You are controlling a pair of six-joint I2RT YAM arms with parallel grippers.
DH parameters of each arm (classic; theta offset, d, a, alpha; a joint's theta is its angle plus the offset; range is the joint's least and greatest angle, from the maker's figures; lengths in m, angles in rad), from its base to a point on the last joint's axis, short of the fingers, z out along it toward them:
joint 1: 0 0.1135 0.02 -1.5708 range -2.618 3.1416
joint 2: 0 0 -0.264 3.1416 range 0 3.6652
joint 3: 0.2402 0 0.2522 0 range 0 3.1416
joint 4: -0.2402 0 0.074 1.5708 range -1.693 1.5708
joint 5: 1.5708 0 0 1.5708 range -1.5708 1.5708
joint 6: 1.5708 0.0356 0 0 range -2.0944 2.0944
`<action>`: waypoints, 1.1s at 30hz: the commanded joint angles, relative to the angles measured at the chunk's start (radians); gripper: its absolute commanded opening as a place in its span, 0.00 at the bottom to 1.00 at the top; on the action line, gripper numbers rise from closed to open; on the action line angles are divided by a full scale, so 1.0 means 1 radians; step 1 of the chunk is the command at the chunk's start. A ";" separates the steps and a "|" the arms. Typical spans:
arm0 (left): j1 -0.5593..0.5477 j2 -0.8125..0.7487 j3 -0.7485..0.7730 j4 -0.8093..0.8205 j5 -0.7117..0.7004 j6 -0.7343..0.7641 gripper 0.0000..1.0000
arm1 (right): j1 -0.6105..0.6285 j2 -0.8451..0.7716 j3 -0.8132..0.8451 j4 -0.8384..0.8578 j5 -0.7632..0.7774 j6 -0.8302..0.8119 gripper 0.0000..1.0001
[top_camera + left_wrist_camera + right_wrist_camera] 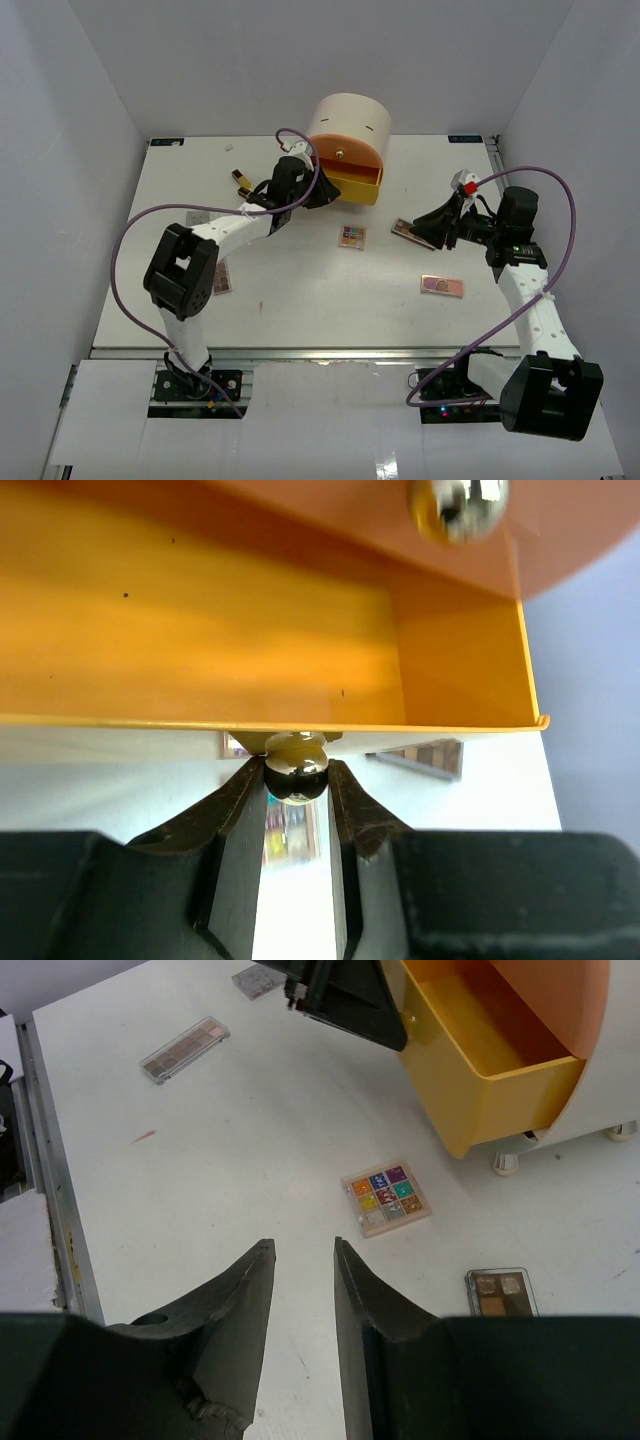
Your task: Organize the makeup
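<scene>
Far left, at 8 o'clock on the table (300,310), the long brown palette (221,277) lay flat, partly under the left arm. It was out of both pincers' way and not yet touched.

The lipstick tubes (243,184) lay at 10 o'clock, just beside the left forearm. There were two of them.

The left pincer (296,782) was clamped on the knob (295,773) of the yellow drawer (356,186), one finger on each side of the ball. We read that grip as holding the drawer out so it could take the makeup. The drawer stood pulled out toward 6 o'clock from the cream drawer unit (350,122), which sat at 12 o'clock. The wrist view showed no makeup inside the drawer.

The multicolour palette (352,237) lay at the centre of the table, near the drawer's front at its 6 o'clock. It looked like the shortest carry.

The dark palette (408,230) lay at 2 o'clock from centre, just beside the right pincer.

The right pincer (300,1252) was empty, with its jaws parted, and was raised above the table. In its own view it pointed toward the multicolour palette and the drawer. We judged it was lining up a pick, though we couldn't tell which palette it was after.

The pink palette (441,286) lay at 4 o'clock, near the right forearm and apart from the rest.

Our judgement: with one arm tied up on the knob, all loading fell to the right arm. The flat palettes on a bare table would be awkward to get the fingers under.
</scene>
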State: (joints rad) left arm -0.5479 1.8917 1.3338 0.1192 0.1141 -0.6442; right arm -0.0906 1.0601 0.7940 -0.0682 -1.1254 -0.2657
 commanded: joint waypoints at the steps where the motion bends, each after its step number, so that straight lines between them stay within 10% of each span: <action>1: -0.006 -0.184 -0.120 0.057 0.056 0.001 0.13 | -0.005 0.012 -0.008 0.033 0.002 -0.006 0.37; 10: -0.006 -0.226 -0.197 0.042 0.113 0.006 0.27 | -0.005 0.018 -0.009 0.004 0.060 -0.045 0.45; 15: -0.007 -0.243 -0.202 0.027 0.105 0.008 0.69 | -0.005 0.026 0.011 -0.052 0.128 -0.104 0.55; 21: -0.003 -0.315 -0.222 -0.017 0.096 0.041 0.94 | -0.003 0.061 0.074 -0.186 0.228 -0.223 0.71; 33: 0.010 -0.627 -0.278 -0.250 0.044 0.281 0.98 | 0.039 0.167 0.226 -0.671 0.510 -0.679 0.98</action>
State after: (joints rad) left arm -0.5461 1.4430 1.0724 -0.0070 0.1937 -0.5150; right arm -0.0705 1.2117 0.9390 -0.4591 -0.7124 -0.6546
